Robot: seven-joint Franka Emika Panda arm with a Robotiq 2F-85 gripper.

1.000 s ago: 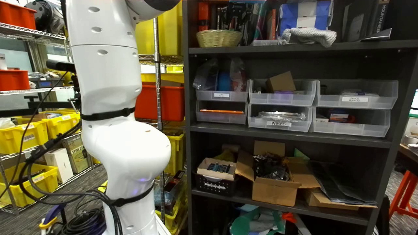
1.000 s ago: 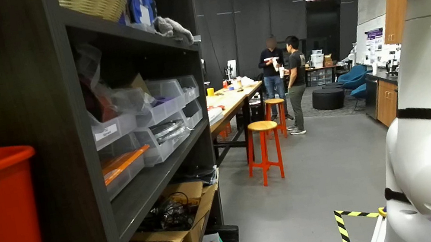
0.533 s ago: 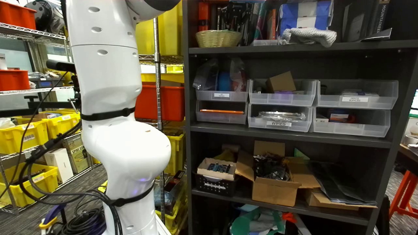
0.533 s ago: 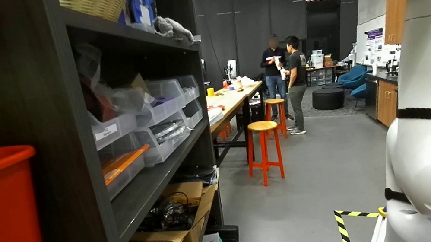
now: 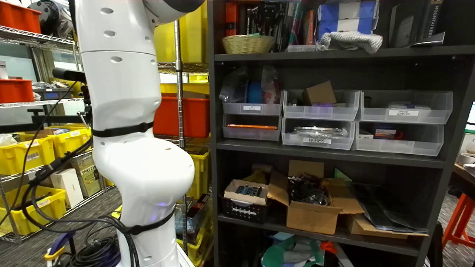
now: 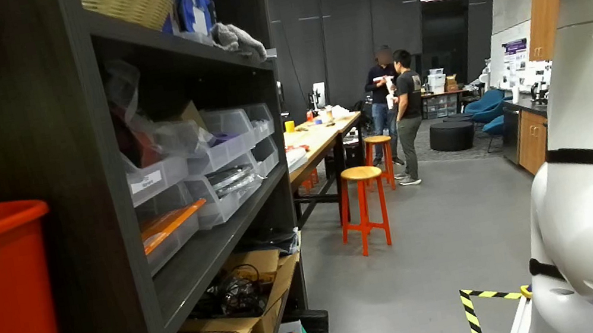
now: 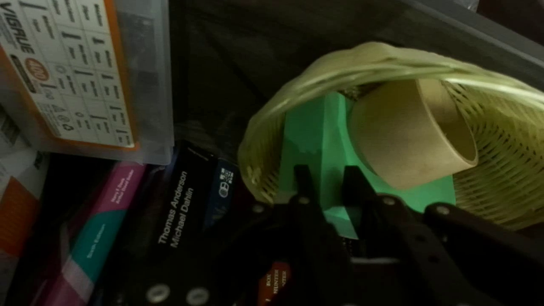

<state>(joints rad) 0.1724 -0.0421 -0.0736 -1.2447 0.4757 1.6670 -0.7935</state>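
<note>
My black gripper (image 7: 327, 178) shows in the wrist view with its two fingers apart by a small gap. Its fingertips are over the near edge of a pale woven basket (image 7: 374, 57). A folded green thing (image 7: 304, 136) lies in the basket under and between the fingertips; I see no firm grip on it. A beige hollow ring or roll (image 7: 391, 136) lies tilted on the green thing. In an exterior view the dark gripper (image 5: 271, 16) is just above and behind the basket (image 5: 248, 45). The basket also shows in an exterior view (image 6: 127, 0), without the gripper.
Books (image 7: 182, 208) and a clear organizer box (image 7: 80, 72) stand beside the basket. A grey knitted cloth (image 5: 350, 40) and a blue-and-white box (image 5: 347, 18) share the shelf (image 5: 334, 55). Clear bins (image 5: 319, 111) are below. People (image 6: 407, 106) stand far off.
The basket has shifted slightly left and down in an exterior view. The gripper has closed slightly, and a green edge now shows above the basket's rim. A distant person moved right.
</note>
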